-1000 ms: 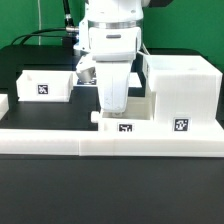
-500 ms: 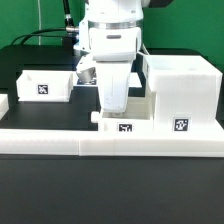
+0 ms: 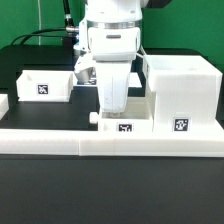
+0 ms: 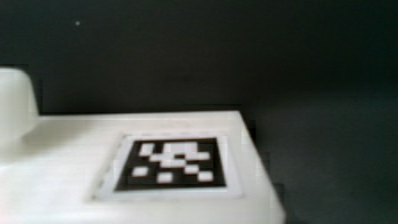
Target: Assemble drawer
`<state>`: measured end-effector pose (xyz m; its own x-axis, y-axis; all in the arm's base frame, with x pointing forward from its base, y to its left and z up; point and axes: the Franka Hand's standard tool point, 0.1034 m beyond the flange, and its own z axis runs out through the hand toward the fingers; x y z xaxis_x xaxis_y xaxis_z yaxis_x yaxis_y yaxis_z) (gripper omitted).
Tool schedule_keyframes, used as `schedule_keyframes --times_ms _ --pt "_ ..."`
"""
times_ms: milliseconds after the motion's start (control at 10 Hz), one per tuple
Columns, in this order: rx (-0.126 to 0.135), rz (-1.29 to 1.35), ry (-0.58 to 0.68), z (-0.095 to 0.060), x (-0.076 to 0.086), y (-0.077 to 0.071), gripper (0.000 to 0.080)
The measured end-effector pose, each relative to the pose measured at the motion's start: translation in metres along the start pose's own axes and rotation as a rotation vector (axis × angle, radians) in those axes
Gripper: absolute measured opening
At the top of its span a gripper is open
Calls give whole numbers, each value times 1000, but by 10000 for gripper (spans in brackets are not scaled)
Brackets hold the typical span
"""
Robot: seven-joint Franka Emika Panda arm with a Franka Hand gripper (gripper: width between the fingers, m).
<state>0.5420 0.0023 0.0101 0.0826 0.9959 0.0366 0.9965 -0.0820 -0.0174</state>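
The large white drawer housing (image 3: 182, 85) stands at the exterior view's right, with a tag on its front. One small shallow box (image 3: 45, 87) lies at the left, apart from the arm. The second small box (image 3: 128, 126) sits in the middle against the housing, its tag facing front. My gripper (image 3: 112, 112) hangs straight down onto this middle box. Its fingers are hidden behind the hand and the box. The wrist view shows only the top of a white part (image 4: 63, 150) with a tag (image 4: 175, 163), very close and blurred. No fingers show there.
The long low white border rail (image 3: 60, 143) runs across the front, just before the middle box and housing. The table (image 3: 110, 195) is black. Black cables (image 3: 45, 35) lie at the back left. A white piece (image 3: 3, 104) shows at the left edge.
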Motion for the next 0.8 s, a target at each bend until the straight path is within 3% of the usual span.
schedule_keyframes --times_ms 300,600,800 --pt "-1 -6 -1 0 2 0 42" --pt "2 -61 -20 0 17 2 42" --pt "1 -50 -18 0 14 2 42"
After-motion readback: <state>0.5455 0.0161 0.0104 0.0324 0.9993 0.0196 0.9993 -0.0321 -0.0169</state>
